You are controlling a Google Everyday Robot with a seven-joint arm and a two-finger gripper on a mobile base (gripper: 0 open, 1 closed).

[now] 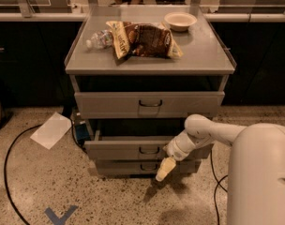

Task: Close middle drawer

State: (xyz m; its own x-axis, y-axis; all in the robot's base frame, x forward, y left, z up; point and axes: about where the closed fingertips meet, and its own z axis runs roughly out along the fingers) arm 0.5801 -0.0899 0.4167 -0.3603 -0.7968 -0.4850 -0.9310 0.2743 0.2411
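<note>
The middle drawer point(128, 149) of the grey cabinet stands a little way out, its front with a small dark wire handle point(148, 150) just proud of the lowest drawer point(133, 166). My gripper point(164, 168) hangs at the end of the white arm, right of the handle, in front of the drawer's front and overlapping the lowest drawer. The top drawer point(149, 104) above looks pushed in.
The cabinet top point(198, 50) carries a brown snack bag point(145, 40), a plastic bottle point(99, 38) and a white bowl point(180, 20). A sheet of paper point(51, 130) and a black cable point(11, 172) lie on the speckled floor at left. Blue tape marks the floor point(60, 215).
</note>
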